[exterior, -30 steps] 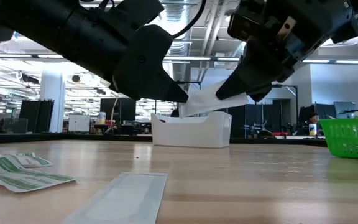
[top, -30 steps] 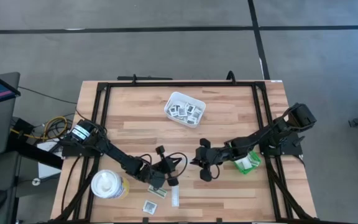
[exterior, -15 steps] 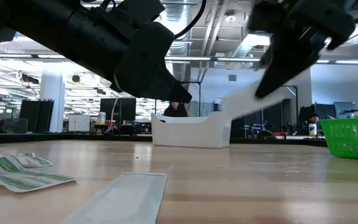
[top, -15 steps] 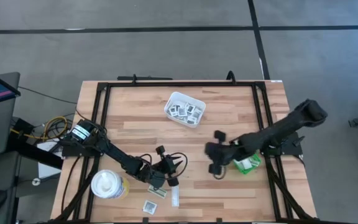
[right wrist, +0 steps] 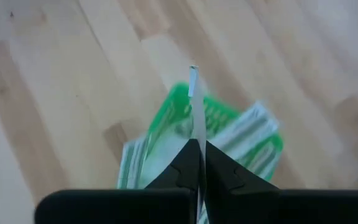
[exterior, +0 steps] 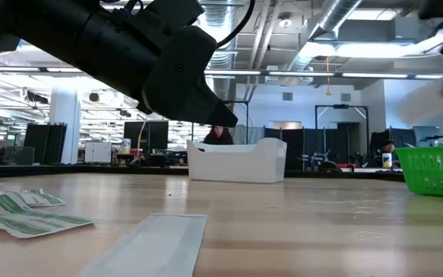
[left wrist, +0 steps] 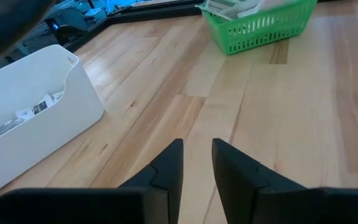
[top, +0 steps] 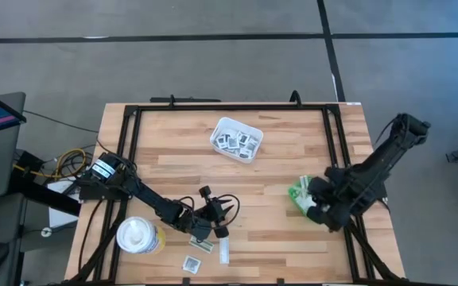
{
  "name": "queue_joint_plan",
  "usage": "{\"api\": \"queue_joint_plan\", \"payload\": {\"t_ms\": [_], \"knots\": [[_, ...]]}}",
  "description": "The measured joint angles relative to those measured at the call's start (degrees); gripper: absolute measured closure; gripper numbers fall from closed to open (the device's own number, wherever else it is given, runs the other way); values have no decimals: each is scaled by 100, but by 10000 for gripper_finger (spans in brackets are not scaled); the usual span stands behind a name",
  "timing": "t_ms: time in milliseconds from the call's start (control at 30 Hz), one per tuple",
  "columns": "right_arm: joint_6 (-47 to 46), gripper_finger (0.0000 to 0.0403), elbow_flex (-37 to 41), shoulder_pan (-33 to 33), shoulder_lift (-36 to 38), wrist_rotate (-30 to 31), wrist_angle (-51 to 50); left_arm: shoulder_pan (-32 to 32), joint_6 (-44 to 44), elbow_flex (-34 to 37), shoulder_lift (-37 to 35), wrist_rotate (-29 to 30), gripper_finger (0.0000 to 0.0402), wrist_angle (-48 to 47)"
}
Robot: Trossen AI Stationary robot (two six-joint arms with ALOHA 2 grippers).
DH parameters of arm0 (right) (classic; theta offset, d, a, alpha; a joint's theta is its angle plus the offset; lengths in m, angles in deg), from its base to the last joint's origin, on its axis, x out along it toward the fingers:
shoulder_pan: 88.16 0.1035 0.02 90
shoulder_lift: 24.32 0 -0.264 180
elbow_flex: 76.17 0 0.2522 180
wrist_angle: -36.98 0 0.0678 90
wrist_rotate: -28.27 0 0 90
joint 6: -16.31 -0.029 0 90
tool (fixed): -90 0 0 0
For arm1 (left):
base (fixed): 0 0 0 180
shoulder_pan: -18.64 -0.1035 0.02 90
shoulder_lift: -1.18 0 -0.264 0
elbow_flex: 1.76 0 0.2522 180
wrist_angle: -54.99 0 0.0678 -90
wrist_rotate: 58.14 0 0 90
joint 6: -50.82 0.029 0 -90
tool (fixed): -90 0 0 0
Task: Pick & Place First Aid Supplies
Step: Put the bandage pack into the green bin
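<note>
right gripper (right wrist: 197,146): jaws pinching a thin white packet (right wrist: 194,93) edge-on, above the green bin (top: 300,199)
left gripper (left wrist: 196,163): jaws slightly spread, empty, low over worktop (top: 293,151)
white tray (top: 236,138): holds square packets
loose packets (top: 201,253): near worktop's front edge

The floor (top: 213,56) is grey with dark lines. Far back, long lights (exterior: 375,75) shine under pipes (exterior: 337,15).
</note>
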Motion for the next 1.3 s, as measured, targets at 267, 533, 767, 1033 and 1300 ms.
{"api": "queue_joint_plan", "payload": {"t_ms": [267,533,767,1033,1300], "knots": [[-1021,401,275,384,2,-422,-42,-72,2,0,-4,2,315,0],[-980,400,275,172,2,-419,-26,-239,0,1,-4,-302,315,0],[-1072,355,275,301,-27,-410,15,-289,0,2,-4,-547,315,2],[-560,293,275,108,-304,-394,220,-287,-2,2,-4,-562,315,2],[1689,273,275,-466,-341,376,1899,-299,-3,7,-4,-567,315,122]]}}
